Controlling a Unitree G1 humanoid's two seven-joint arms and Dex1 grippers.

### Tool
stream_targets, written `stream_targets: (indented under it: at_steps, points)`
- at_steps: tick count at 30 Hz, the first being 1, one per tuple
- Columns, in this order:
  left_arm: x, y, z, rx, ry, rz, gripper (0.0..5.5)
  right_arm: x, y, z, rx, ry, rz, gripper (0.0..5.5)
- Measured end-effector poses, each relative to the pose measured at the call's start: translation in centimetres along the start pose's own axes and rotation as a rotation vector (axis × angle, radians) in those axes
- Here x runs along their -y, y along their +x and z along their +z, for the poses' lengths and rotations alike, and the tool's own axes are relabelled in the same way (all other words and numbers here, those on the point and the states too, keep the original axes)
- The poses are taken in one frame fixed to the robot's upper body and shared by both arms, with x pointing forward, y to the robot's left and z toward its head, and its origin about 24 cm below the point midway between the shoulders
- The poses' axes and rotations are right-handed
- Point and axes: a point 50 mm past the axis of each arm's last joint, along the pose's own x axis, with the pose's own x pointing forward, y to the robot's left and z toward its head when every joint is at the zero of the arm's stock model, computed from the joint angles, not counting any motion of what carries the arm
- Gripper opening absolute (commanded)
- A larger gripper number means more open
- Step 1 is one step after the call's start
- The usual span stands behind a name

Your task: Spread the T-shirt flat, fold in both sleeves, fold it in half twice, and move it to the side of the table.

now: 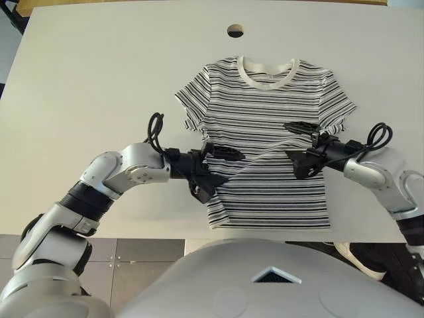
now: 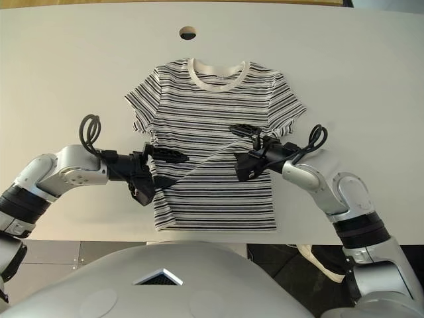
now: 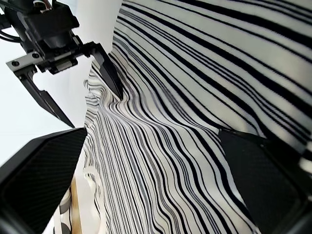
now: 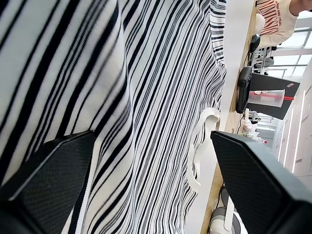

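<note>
A black-and-white striped T-shirt lies spread on the white table, collar at the far side and both sleeves out. My left gripper stands open over the shirt's left edge at mid-body. My right gripper stands open over the right part of the body, just below the right sleeve. A low crease runs across the cloth between them. In the left wrist view the striped cloth lies under my open left gripper, with the right gripper farther off. The right wrist view has the collar beyond the open fingers.
A round hole is in the table just beyond the collar. Bare tabletop extends left, right and beyond the shirt. The hem lies close to the table's near edge. Off the table's far side stand a cup and a dark box.
</note>
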Motion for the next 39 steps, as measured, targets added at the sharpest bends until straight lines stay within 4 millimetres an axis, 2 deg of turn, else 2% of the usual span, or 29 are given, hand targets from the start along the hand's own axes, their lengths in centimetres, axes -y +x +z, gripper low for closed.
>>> stream_targets:
  at_steps: [15,23,25,28,30,31,34,39]
  points:
    - [3.0,-8.3,-2.3,-0.398,-0.183,-0.006,5.03,-0.2,-0.5,-0.3,-0.023,-0.006,0.015,4.39]
    - [3.8,-10.4,-2.4,-0.499,-0.239,0.001,5.03,-0.2,-0.5,-0.3,-0.027,-0.004,0.014,4.39]
    - [2.8,-9.9,-2.5,-0.480,-0.218,0.072,5.03,-0.2,-0.5,-0.3,-0.029,-0.003,0.014,4.39]
    - [-1.8,-8.2,-1.7,-0.354,-0.129,0.326,5.03,-0.2,-0.5,-0.3,-0.029,-0.002,0.011,4.39]
    - [-3.4,-7.4,-1.0,-0.271,-0.116,0.408,5.03,-0.2,-0.5,-0.3,-0.029,-0.001,0.009,4.39]
    - [-3.7,-6.5,-0.5,-0.215,-0.118,0.403,5.03,-0.2,-0.5,-0.3,-0.029,-0.001,0.008,4.39]
    - [-2.6,-4.1,0.7,-0.087,-0.139,0.274,5.03,-0.3,-0.5,-0.3,-0.029,0.001,0.006,4.39]
    - [0.2,-1.0,1.8,0.043,-0.142,0.027,5.03,-0.3,-0.5,-0.3,-0.029,0.001,0.004,4.39]
